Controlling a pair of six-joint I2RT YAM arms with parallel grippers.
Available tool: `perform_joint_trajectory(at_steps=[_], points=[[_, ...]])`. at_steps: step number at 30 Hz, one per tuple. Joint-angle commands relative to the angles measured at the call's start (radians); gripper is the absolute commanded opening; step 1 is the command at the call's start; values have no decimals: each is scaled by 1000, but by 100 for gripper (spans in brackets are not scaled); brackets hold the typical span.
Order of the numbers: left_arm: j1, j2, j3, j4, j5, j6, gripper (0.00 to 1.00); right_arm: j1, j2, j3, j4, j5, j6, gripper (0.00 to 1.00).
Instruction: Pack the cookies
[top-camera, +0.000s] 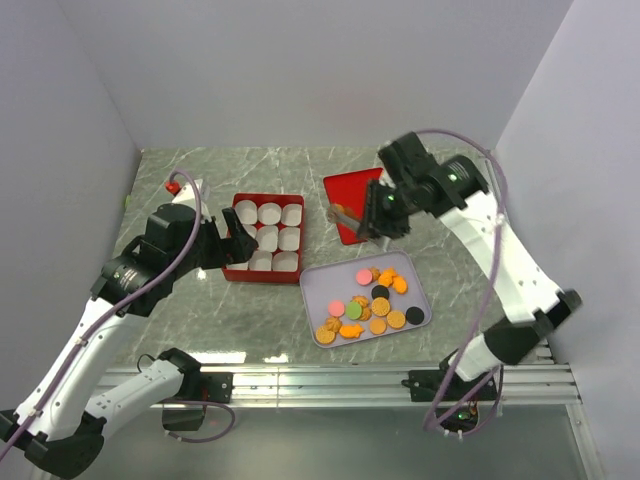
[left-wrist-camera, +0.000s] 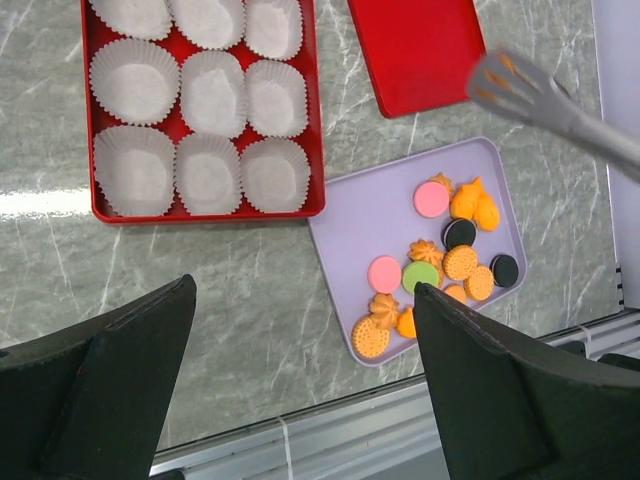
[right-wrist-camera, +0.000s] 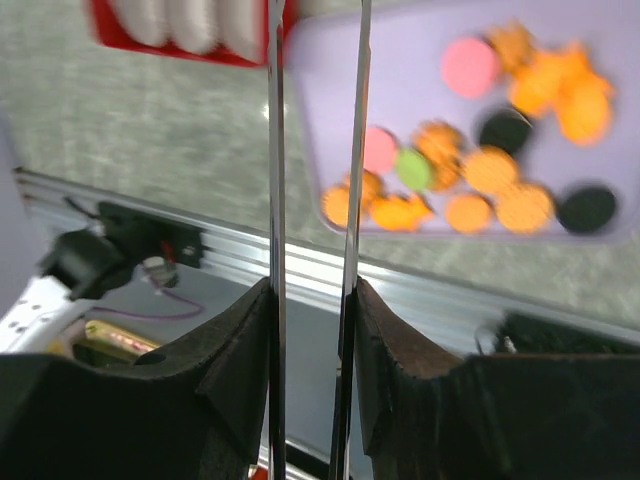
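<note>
The cookies (top-camera: 371, 299), mostly orange with a few pink, green and black, lie on a lavender tray (top-camera: 317, 281). They also show in the left wrist view (left-wrist-camera: 445, 262) and the right wrist view (right-wrist-camera: 480, 170). My right gripper (top-camera: 385, 214) is shut on grey metal tongs (top-camera: 343, 214), whose two arms run between its fingers (right-wrist-camera: 235, 330). The tongs' tip (left-wrist-camera: 518, 88) hovers by the red lid's left edge and shows some orange; I cannot tell if it holds a cookie. My left gripper (top-camera: 232, 246) is open and empty at the red box's left side.
A red box (top-camera: 232, 273) holds several white paper cups (top-camera: 268, 212), also in the left wrist view (left-wrist-camera: 205, 90). A flat red lid (top-camera: 357, 193) lies right of it. A small red object (top-camera: 173, 186) sits at the back left. A metal rail runs along the near edge.
</note>
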Motion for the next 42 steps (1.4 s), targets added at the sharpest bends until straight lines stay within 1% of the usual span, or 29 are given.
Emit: perform_joint_trajectory(at_steps=[1,2,4,7,8,10,12,16,21,23,28,32,35,36,39,42], points=[[-5,-1,43,7,14,-4,98,59,124,162,21,-27,7,35],[-5,1,53,1,9,-1,98,68,188,233,18,-27,7,35],[-5,7,86,-19,-13,5,99,91,280,298,19,-33,6,35],[-7,16,129,-43,-24,7,99,96,376,418,19,-58,2,35],[-5,20,138,-48,-26,5,99,96,444,491,11,-61,0,35],[-7,30,171,-75,-23,-4,99,96,537,554,2,-70,-3,35],[-5,33,204,-94,-17,-14,99,96,581,611,13,-76,-1,35],[-7,7,218,-125,-3,-27,98,93,641,610,74,-73,14,34],[-5,-30,182,-152,-9,-13,98,91,690,614,119,-64,43,34],[-5,-47,162,-152,-15,-7,99,90,712,616,122,-59,49,34],[-14,-62,190,-185,-66,13,99,81,744,616,116,1,69,36],[-31,-79,169,-189,-81,12,100,65,767,631,119,14,92,38],[-75,-79,156,-188,-89,12,99,56,783,645,123,5,102,43],[-85,-72,155,-191,-96,7,99,56,789,653,122,4,105,47],[-111,-65,153,-195,-107,4,100,58,789,659,129,2,114,52],[-123,-61,158,-195,-126,-1,100,56,778,648,143,2,123,53]])
